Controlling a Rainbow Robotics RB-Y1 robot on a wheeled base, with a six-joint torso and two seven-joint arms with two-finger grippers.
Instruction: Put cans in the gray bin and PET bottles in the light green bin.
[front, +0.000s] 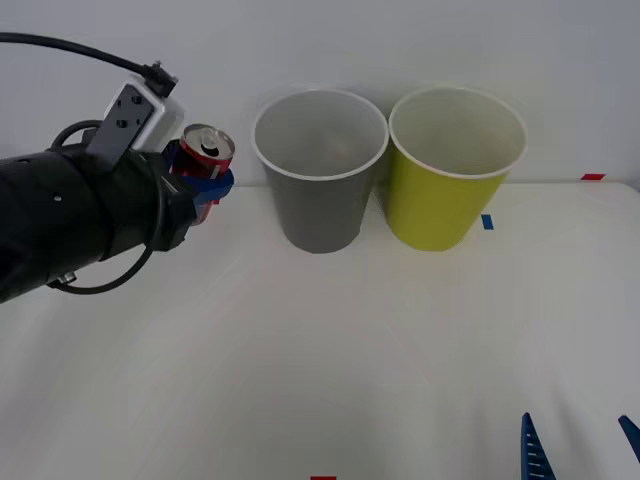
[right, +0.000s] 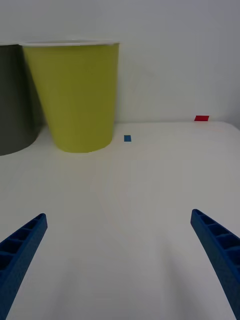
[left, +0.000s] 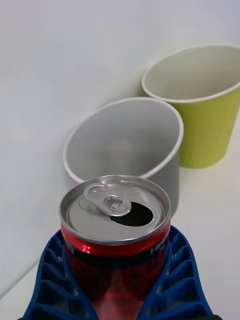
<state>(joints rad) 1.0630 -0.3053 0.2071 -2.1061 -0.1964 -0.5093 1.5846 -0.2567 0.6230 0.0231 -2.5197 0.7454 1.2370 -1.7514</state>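
Observation:
A small red can (front: 205, 152) with an opened silver top is held upright in my left gripper (front: 203, 185), raised above the table just left of the gray bin (front: 320, 172). Up close, the blue fingers (left: 50, 270) wrap both sides of the can (left: 116, 235), and the gray bin's pale inside (left: 122, 142) lies just beyond it. The light green bin (front: 455, 170) stands to the right of the gray one, almost touching it. My right gripper (front: 580, 450) is open low near the table's front right, facing the light green bin (right: 75, 95). No PET bottles are in view.
Both bins stand at the back of the white table, near the wall. A small blue tape mark (front: 487, 221) lies right of the light green bin and a red mark (front: 592, 177) sits at the far right edge. The gray bin's side (right: 15, 100) shows beside the green one.

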